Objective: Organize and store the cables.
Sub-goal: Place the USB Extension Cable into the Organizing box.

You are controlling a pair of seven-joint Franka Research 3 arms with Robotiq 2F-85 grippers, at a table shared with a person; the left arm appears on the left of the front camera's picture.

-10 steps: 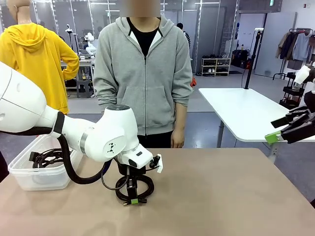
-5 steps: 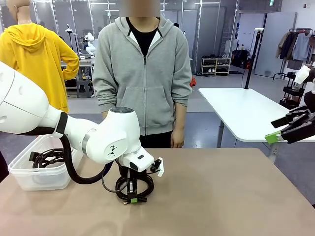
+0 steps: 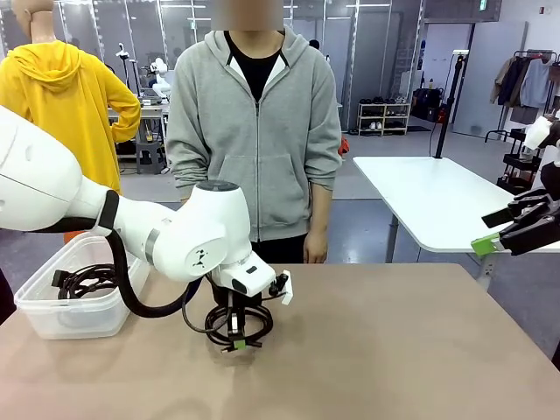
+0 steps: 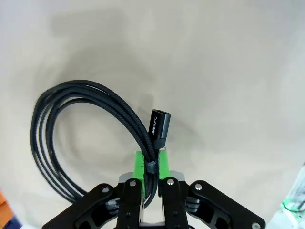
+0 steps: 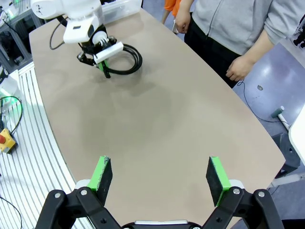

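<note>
A coiled black cable [image 3: 248,322] hangs just above the tan table [image 3: 394,350] near its middle left, pinched in my shut left gripper [image 3: 234,342]. In the left wrist view the green pads [image 4: 138,163] squeeze the bundled strands of the cable [image 4: 66,119], with its small black plug [image 4: 157,129] just past the fingertips of the left gripper [image 4: 150,164]. Another coiled cable [image 3: 87,280] lies inside the clear plastic bin [image 3: 61,319] at the table's left. My right gripper [image 3: 490,231] hovers open off the table's right side, the same gripper [image 5: 159,175] looking across at the cable [image 5: 129,59].
A person in a grey hoodie [image 3: 254,131] stands at the far edge, one hand [image 5: 237,68] hanging by the table. The bin [image 5: 121,5] sits just beyond the left arm. A white table [image 3: 437,197] stands behind on the right.
My left gripper has risen a little with the coil, lifting it off the tabletop. The right arm and the person have stayed put.
</note>
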